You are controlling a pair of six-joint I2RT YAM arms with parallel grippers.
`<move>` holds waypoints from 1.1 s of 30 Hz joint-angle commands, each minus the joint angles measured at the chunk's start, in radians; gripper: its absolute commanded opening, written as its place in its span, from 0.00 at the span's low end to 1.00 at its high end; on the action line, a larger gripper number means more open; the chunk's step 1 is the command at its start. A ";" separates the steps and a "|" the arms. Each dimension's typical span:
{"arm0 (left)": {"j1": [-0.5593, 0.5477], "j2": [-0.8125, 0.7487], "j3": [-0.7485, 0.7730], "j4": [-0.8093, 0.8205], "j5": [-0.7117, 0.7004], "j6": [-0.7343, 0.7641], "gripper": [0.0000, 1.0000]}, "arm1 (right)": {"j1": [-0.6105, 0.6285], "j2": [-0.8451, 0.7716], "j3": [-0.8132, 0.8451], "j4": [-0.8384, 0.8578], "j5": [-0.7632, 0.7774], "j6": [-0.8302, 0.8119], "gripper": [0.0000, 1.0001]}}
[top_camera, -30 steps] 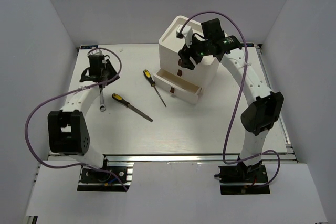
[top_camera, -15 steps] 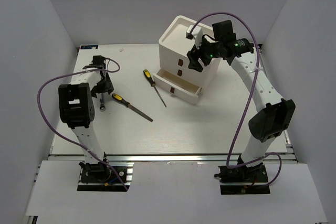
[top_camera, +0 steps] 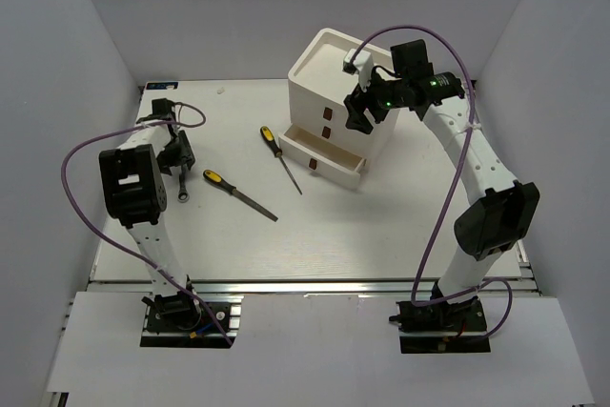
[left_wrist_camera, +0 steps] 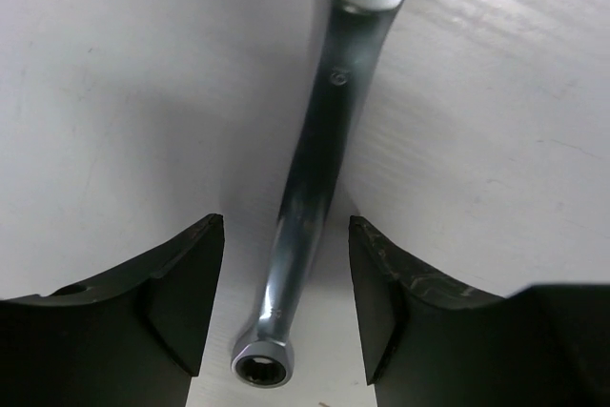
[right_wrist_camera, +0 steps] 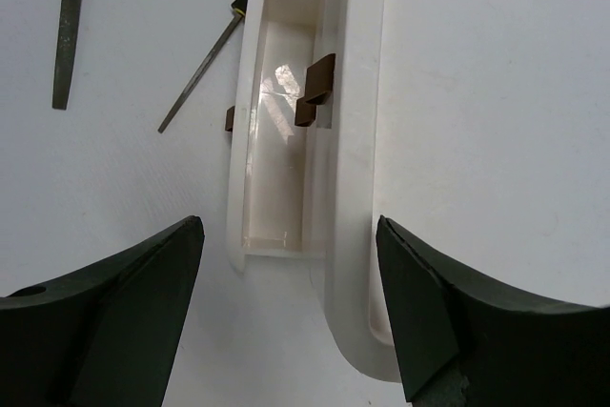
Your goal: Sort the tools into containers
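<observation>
A small grey metal wrench (left_wrist_camera: pixel 315 188) lies flat on the table between the fingers of my open left gripper (left_wrist_camera: pixel 284 240), which do not touch it; its ring end points toward the camera. In the top view the left gripper (top_camera: pixel 176 159) sits at the wrench's (top_camera: pixel 184 193) far end. A yellow-and-black file (top_camera: pixel 238 194) and screwdriver (top_camera: pixel 281 157) lie mid-table. The white three-drawer box (top_camera: pixel 319 64) has its bottom drawer (top_camera: pixel 322 157) pulled open and empty (right_wrist_camera: pixel 276 140). My right gripper (top_camera: pixel 359 113) is open and empty (right_wrist_camera: pixel 288 231), above the box's front. No green-black screwdrivers show.
White walls close in the table at the left, back and right. The file tip (right_wrist_camera: pixel 67 35) and screwdriver shaft (right_wrist_camera: pixel 205 69) lie left of the open drawer. Two upper drawers with red-brown tabs (top_camera: pixel 327 131) are shut. An aluminium rail (top_camera: pixel 315 285) runs along the near edge.
My left arm folded back and its gripper came down toward the near side, over the wrench. My right gripper shifted a little right over the box front.
</observation>
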 commanded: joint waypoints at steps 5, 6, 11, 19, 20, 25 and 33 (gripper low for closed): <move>-0.004 0.069 0.046 -0.003 0.038 0.050 0.65 | -0.006 -0.052 -0.002 -0.002 -0.031 0.017 0.78; -0.006 0.077 0.055 -0.006 0.031 0.052 0.65 | -0.008 -0.052 -0.002 -0.002 -0.031 0.019 0.78; -0.004 0.132 0.078 -0.011 0.071 0.066 0.38 | -0.008 -0.056 0.003 -0.009 -0.026 0.016 0.78; -0.010 0.059 -0.077 0.047 0.073 0.070 0.17 | -0.009 -0.064 0.007 -0.005 -0.028 0.020 0.78; -0.010 0.046 -0.103 0.050 0.074 0.069 0.13 | -0.009 -0.062 0.009 -0.006 -0.028 0.022 0.78; -0.010 -0.082 -0.131 0.073 0.088 0.031 0.00 | -0.011 -0.064 0.018 -0.009 -0.043 0.023 0.78; -0.012 -0.216 -0.100 0.044 0.166 -0.005 0.00 | -0.019 -0.071 0.013 -0.005 -0.060 0.029 0.78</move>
